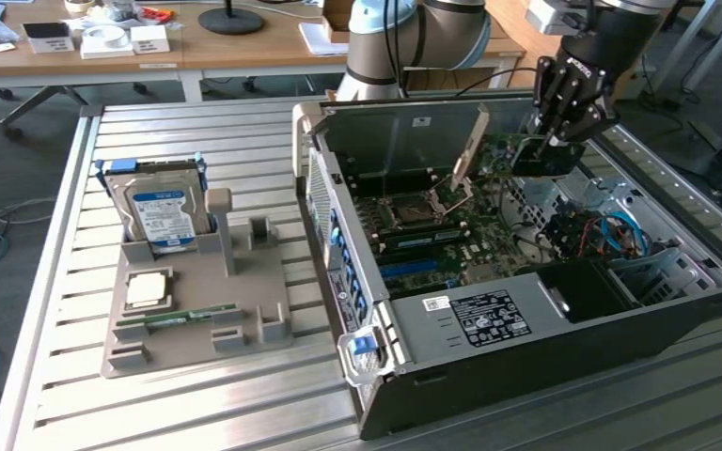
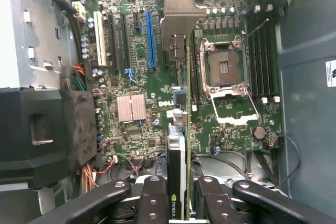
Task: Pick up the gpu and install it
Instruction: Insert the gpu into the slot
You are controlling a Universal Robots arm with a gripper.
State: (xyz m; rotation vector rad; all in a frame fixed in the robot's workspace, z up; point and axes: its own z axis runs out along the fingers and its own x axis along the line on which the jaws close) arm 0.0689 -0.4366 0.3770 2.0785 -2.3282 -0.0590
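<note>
- I see the hand (image 1: 559, 130) above the open computer case (image 1: 562, 329), which lies on its side on the metal table (image 1: 148, 413).
- The hand is clenched on the graphics card (image 1: 496, 158). The fingers stand only a little apart, with the thin card between them.
- In the wrist view the fingers (image 2: 152, 200) of the hand (image 2: 182, 209) press on both flat sides of the graphics card (image 2: 176, 145), which I see edge-on. A green logo shows on the card near the fingers.
- The card hangs inside the case, over the motherboard (image 2: 136, 66). In the wrist view it lies between the blue slot (image 2: 151, 40) and the processor socket (image 2: 226, 69).
- The silvery end bracket (image 2: 181, 11) of the card points toward the back wall of the case.
- I cannot tell if the card touches the board or a slot. Its contact edge is hidden behind the card itself.
- The picture border cuts off the upper part of the hand in the wrist view.
- On the exterior view's left, a grey holder (image 1: 198, 310) stands on the table, well apart from the case. It carries a hard drive (image 1: 161, 211) standing upright and a narrow green memory stick (image 1: 192, 317) lying flat.
</note>
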